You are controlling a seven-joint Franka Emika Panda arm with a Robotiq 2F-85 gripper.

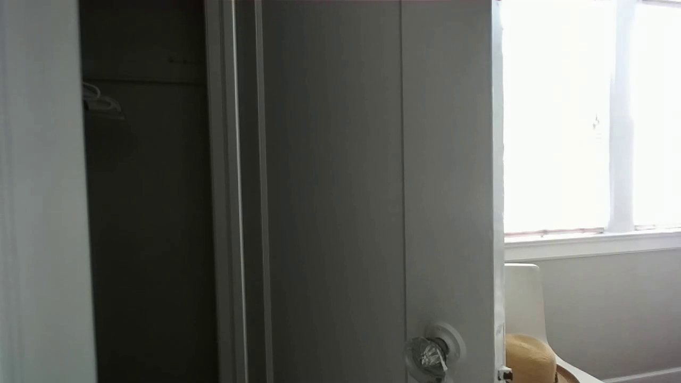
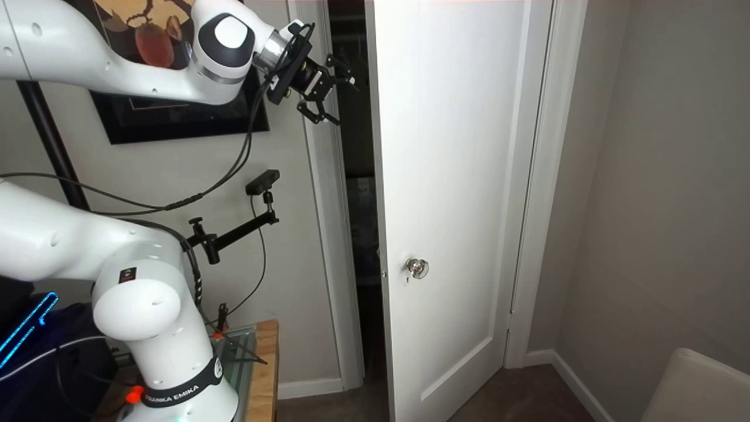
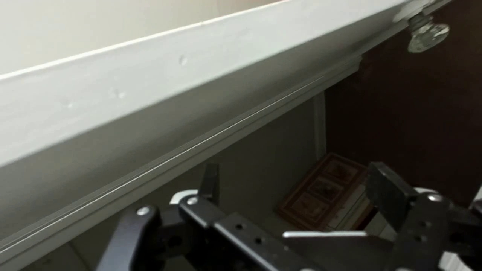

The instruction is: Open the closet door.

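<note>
The closet door (image 2: 451,146) is a tall white panel standing ajar, with a dark gap along its free edge. It fills the middle of an exterior view (image 1: 330,186), looking grey there. Its round glass knob (image 2: 417,268) is on the outward face. A glass knob on the inner face (image 1: 428,357) also shows in the wrist view (image 3: 427,35). My gripper (image 2: 345,104) is open and empty, at the gap in front of the dark opening, high above the knob. In the wrist view its fingers (image 3: 297,180) are wide apart, and the door edge (image 3: 150,75) runs diagonally above them.
The door frame (image 2: 331,205) stands left of the gap. A framed picture (image 2: 193,120) and a camera on a black arm (image 2: 262,183) are near the robot arm. A white chair (image 2: 697,387) stands at the right. Red-patterned boxes (image 3: 320,192) lie inside the closet.
</note>
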